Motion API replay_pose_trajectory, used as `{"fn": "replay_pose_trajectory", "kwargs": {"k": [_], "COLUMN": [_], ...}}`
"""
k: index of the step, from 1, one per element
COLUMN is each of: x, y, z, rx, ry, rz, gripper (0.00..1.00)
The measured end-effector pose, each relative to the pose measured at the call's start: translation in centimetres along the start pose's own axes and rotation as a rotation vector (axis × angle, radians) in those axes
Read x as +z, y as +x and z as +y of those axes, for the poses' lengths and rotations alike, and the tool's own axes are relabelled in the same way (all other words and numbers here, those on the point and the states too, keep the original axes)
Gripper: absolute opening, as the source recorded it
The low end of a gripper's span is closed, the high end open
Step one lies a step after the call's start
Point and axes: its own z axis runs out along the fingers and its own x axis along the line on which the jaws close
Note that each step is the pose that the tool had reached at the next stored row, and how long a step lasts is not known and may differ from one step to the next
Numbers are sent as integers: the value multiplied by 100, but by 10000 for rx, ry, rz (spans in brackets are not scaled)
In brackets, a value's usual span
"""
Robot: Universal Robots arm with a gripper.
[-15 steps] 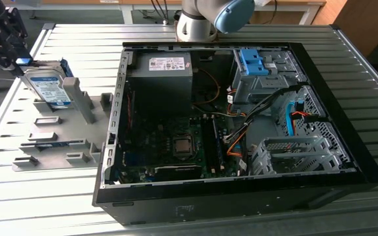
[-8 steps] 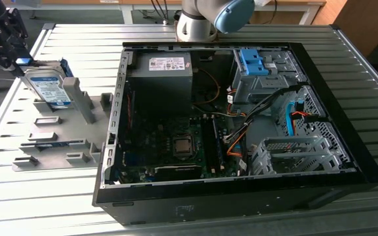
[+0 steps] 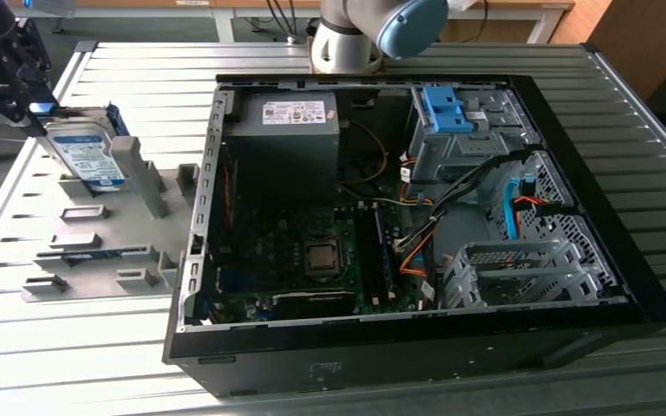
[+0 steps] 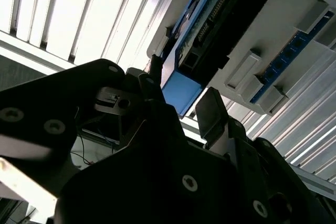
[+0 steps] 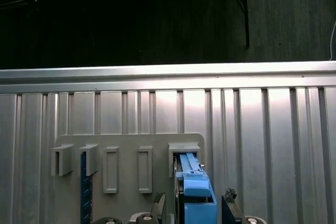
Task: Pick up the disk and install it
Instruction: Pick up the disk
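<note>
The disk (image 3: 84, 156) stands on edge in a slot of the grey holder (image 3: 136, 186) at the exterior view's left, its blue-and-white label showing. My dark gripper (image 3: 35, 108) is at the disk's upper, far end. In both wrist views the disk's blue handle (image 4: 181, 90) (image 5: 195, 192) lies between my two fingers (image 4: 211, 113) (image 5: 229, 203), with a narrow gap on each side in the first wrist view. The gripper (image 4: 181, 95) (image 5: 193, 205) is open astride the handle.
An open computer case (image 3: 402, 347) lies on the ribbed metal table (image 3: 79, 347), to the right of the holder in the exterior view. Inside are a dark power-supply box (image 3: 287, 130), a blue bracket (image 3: 447, 108) and a metal drive cage (image 3: 519, 269). The holder has other upright slots (image 5: 111, 169).
</note>
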Motion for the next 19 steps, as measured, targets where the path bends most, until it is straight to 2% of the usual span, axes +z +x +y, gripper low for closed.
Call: {"fn": "replay_pose_trajectory", "kwargs": {"k": [19], "x": [131], "y": [-10], "z": [10], "rx": [-30], "ry": [-1], "rz": [-20], "gripper": [53]}}
